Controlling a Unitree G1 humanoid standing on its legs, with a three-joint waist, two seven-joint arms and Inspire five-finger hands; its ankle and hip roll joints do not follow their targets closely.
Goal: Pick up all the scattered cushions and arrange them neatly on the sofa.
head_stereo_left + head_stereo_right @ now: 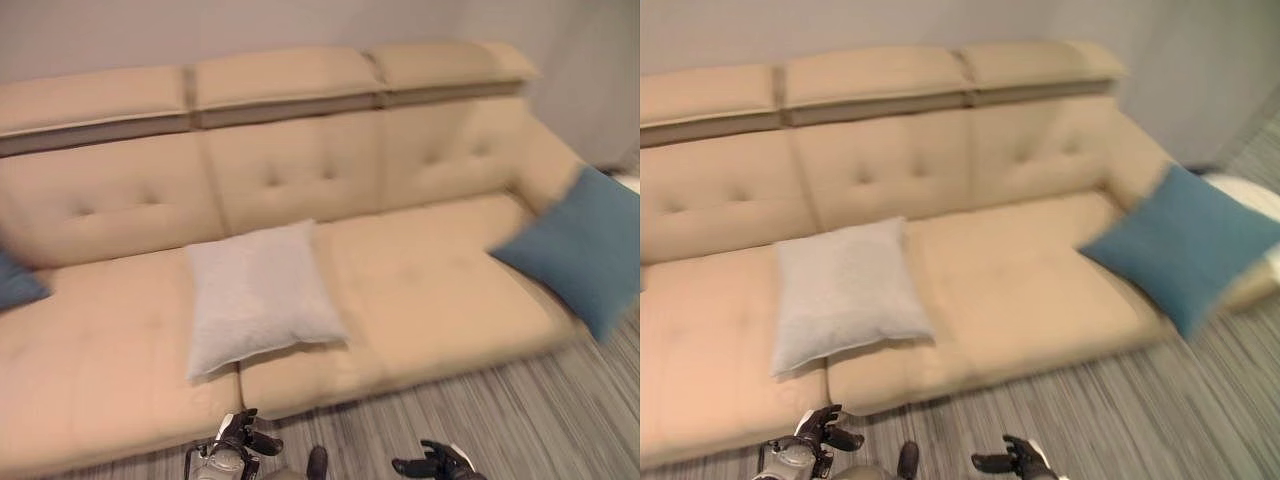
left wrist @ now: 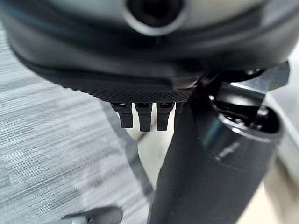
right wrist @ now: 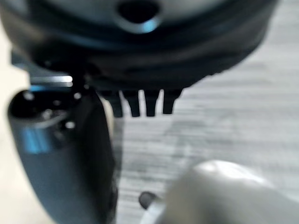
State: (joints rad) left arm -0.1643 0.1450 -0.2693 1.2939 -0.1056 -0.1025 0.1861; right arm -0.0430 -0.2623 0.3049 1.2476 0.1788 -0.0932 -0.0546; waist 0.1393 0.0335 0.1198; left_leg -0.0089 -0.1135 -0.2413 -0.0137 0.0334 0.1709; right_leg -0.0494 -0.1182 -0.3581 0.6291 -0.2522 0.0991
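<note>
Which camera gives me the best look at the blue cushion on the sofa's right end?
The right eye view: the blue cushion shows whole, leaning at the sofa's right end. The left eye view cuts it at the frame edge. Both wrist views look at floor.

Long beige sofa (image 1: 400, 290) spans width of room view, two seat sections, tufted back, three padded headrests along top. Plain pale grey wall (image 1: 150, 35) right behind sofa, continues round right end. Floor (image 1: 520, 420) in front of sofa: grey carpet with fine stripes. Even soft light, no hard shadows. White object at far right edge, too blurred to identify.
</note>
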